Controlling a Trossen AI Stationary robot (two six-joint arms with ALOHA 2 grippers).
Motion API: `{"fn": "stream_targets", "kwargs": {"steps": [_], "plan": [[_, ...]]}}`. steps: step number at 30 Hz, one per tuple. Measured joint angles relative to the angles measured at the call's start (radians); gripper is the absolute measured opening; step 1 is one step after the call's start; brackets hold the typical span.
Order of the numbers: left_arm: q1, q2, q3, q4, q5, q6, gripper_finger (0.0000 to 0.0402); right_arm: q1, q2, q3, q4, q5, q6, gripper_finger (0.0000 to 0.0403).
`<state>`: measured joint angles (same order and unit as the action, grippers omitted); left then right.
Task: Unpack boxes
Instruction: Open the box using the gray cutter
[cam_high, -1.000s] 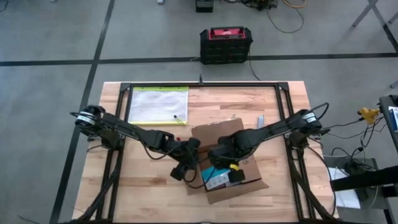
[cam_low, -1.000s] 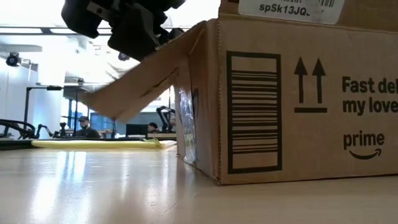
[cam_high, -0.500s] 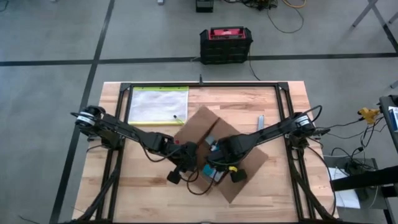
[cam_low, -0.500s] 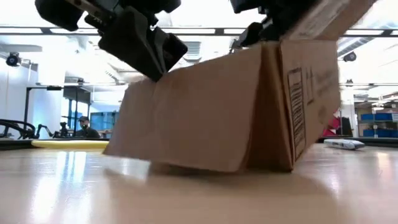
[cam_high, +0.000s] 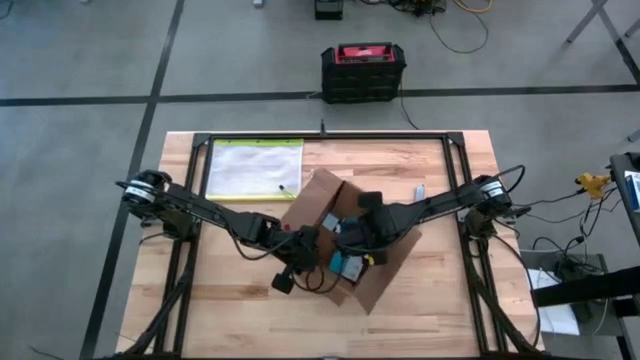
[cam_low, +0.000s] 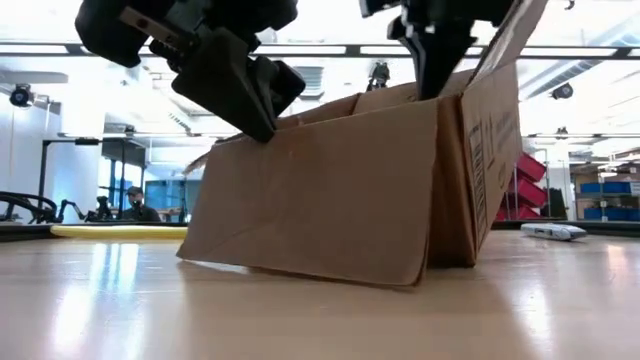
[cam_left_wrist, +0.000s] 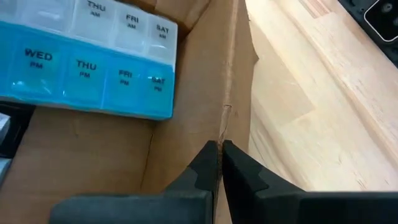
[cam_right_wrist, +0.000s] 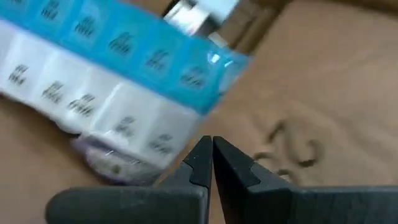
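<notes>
Left end effector pinches the box wall; right end effector closed inside it.

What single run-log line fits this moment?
box: open, tilted on table | left tool: shut on box wall | right tool: shut, inside box above pill organizer | contents still inside

Brown cardboard box, flaps open, tilted, mid-table, pill organiser inside.

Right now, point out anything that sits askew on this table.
The cardboard box is tipped, one bottom edge off the table, turned diagonally. The left claw is shut on its wall; a pill organiser lies inside.
</notes>
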<state>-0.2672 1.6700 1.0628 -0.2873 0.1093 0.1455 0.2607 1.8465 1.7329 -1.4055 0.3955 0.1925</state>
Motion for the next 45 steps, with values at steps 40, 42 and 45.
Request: {"fn": "stream_targets", "kwargs": {"steps": [40,42,45], "plan": [[0.022,-0.151,-0.064,0.011,-0.143,0.032,0.0002,-0.001,0.108,-0.096,0.167,0.069,0.452,0.0000],[0.023,-0.150,-0.067,0.011,-0.142,0.028,0.0002,-0.007,0.083,-0.083,0.093,0.102,0.473,0.0000],[0.022,-0.150,-0.067,0.013,-0.131,0.028,0.0002,-0.025,0.045,-0.066,-0.002,0.147,0.476,0.0000]]}}
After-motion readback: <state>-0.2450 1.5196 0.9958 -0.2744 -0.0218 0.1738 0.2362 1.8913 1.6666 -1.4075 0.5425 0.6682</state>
